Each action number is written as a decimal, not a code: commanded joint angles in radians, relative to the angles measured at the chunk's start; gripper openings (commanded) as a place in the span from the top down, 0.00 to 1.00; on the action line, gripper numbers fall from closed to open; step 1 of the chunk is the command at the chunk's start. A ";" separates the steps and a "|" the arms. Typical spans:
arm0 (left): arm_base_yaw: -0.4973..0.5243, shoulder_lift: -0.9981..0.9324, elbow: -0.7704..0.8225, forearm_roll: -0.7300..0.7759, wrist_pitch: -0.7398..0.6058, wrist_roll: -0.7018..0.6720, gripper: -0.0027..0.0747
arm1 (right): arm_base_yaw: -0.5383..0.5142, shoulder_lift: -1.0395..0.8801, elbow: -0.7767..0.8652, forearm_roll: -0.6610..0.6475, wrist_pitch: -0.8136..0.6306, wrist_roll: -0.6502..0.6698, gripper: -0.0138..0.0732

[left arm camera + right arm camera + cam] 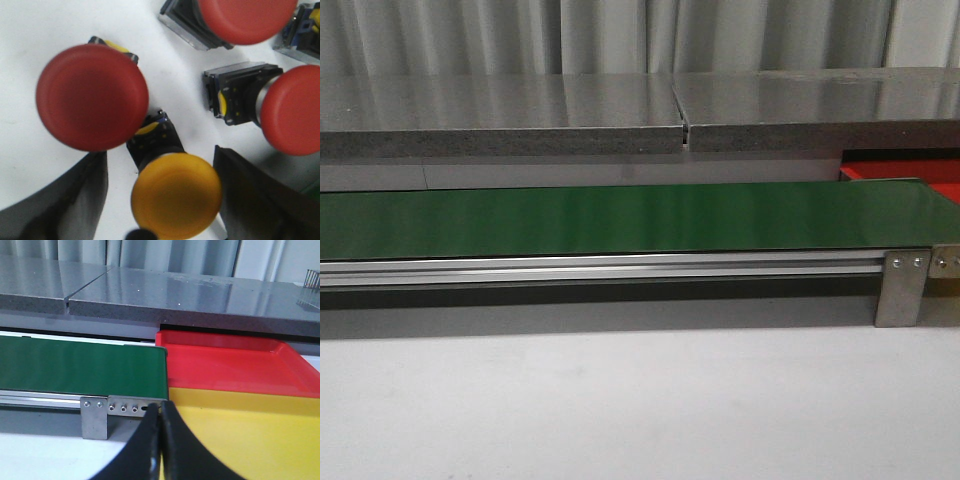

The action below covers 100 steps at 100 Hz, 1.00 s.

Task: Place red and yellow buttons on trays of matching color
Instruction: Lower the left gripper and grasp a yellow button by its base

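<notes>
In the left wrist view my left gripper (pixel 160 155) is open just above a pile of buttons on a white surface. A yellow button (pixel 176 195) with a black base lies between the fingers, with a gap on each side. A large red button (pixel 92 97) sits beside it, and two more red buttons (pixel 292 107) (pixel 247 17) lie further off. In the right wrist view my right gripper (pixel 161 412) is shut on nothing, hanging at the near edge of the yellow tray (pixel 240 435). The red tray (pixel 225 360) lies just behind it. Neither gripper shows in the front view.
A long green belt (pixel 620 220) on an aluminium rail runs across the table, ending at a metal bracket (pixel 903 288) beside the red tray (pixel 930 172). A grey stone ledge (pixel 620 110) runs behind it. White tabletop (pixel 620 410) lies in front.
</notes>
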 commanded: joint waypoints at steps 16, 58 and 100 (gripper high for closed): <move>0.000 -0.048 -0.028 -0.020 -0.039 -0.001 0.61 | 0.002 -0.015 -0.010 -0.003 -0.074 -0.001 0.92; 0.000 -0.111 -0.028 -0.016 0.014 0.058 0.66 | 0.002 -0.015 -0.010 -0.003 -0.074 -0.001 0.92; -0.012 -0.319 -0.028 -0.018 0.094 0.132 0.66 | 0.002 -0.015 -0.010 -0.003 -0.074 -0.001 0.92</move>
